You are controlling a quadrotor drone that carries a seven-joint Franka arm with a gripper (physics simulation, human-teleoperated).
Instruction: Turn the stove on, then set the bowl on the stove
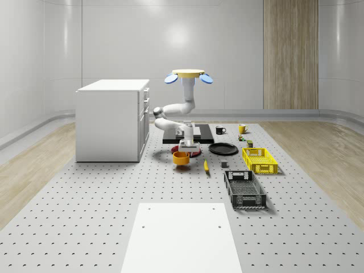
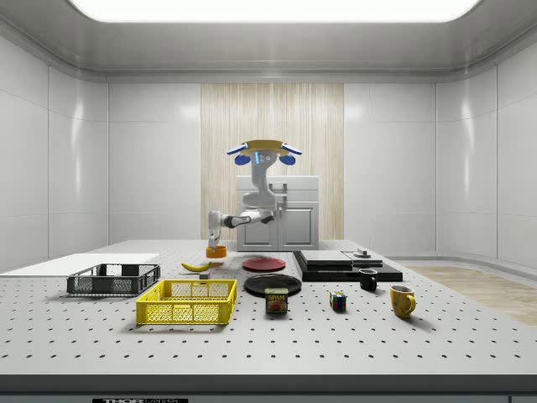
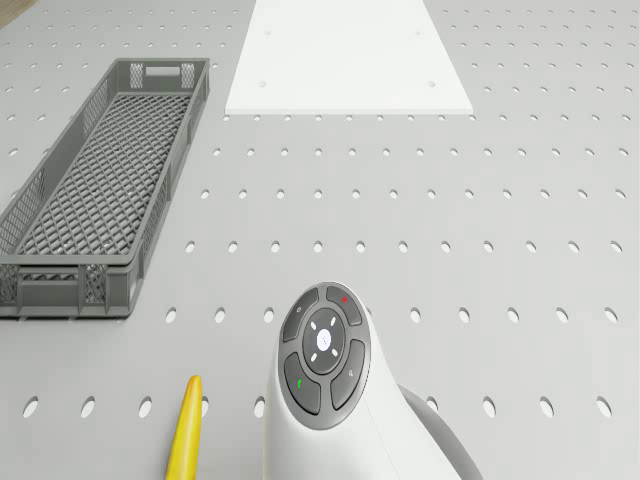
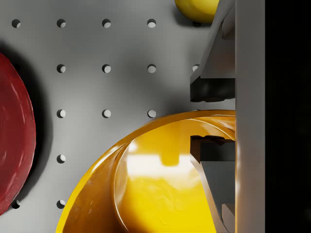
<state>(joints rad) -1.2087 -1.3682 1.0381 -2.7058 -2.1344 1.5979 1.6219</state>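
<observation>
The orange bowl (image 1: 181,158) (image 2: 216,251) (image 4: 146,184) sits on the perforated table in front of the black stove (image 1: 196,135) (image 2: 344,265). I hover above the red plate, my drone body (image 1: 188,75) (image 2: 264,151) well above the table. The arm bends down to the bowl. My gripper (image 1: 185,149) (image 2: 215,242) (image 4: 212,119) is open and straddles the bowl's rim, one finger (image 4: 211,90) outside and the other inside the bowl. A thin gap shows on each side of the rim.
A red plate (image 1: 192,151) (image 4: 12,136) lies right beside the bowl, and a banana (image 1: 206,165) (image 3: 185,430) on its other side. Nearby are a black plate (image 1: 223,149), yellow crate (image 1: 259,160), grey crate (image 1: 244,189) (image 3: 100,190), two mugs and a white cabinet (image 1: 111,119).
</observation>
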